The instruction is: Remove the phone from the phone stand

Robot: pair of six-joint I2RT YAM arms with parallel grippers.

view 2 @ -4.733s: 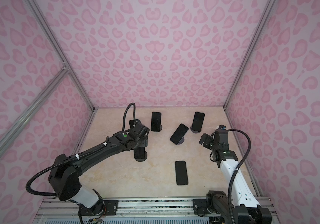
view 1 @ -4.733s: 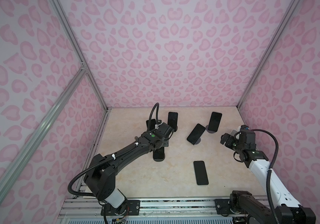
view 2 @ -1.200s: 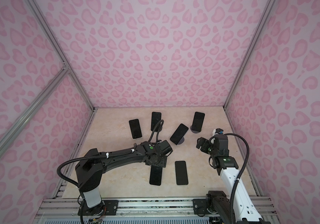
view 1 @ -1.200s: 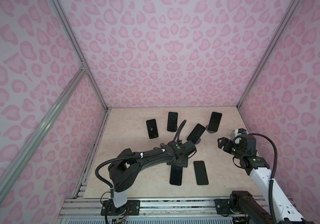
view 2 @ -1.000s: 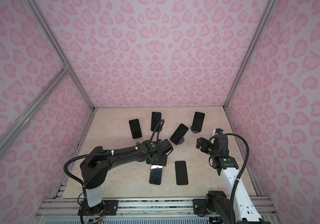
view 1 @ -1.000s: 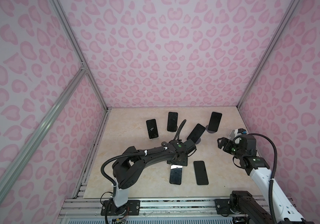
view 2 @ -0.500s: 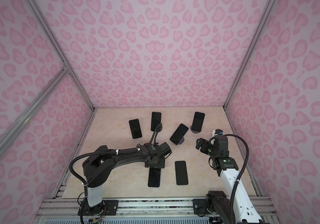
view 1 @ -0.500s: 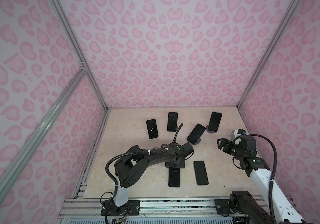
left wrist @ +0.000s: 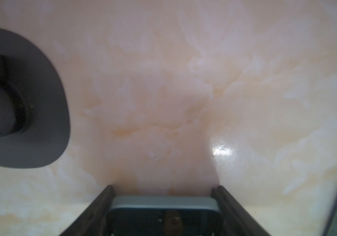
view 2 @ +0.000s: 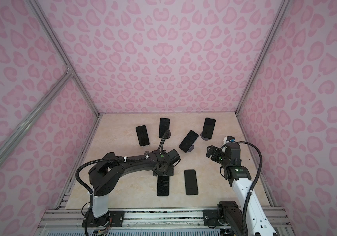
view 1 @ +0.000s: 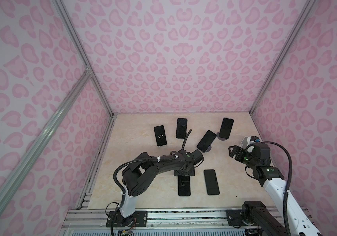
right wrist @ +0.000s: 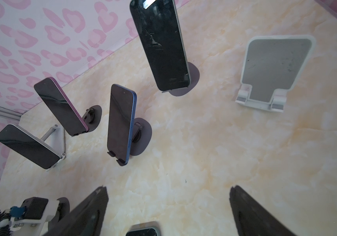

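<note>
Left wrist view: left claw (left wrist: 163, 187) clamps phone (left wrist: 163, 216) end, long axis along claw; right claw (right wrist: 168, 187) wide, empty.

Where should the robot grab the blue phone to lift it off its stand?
Probably by its two long edges near the top, coming from above: the blue phone leans upright, hooks hold its bottom edge and the stand sits behind it.
</note>
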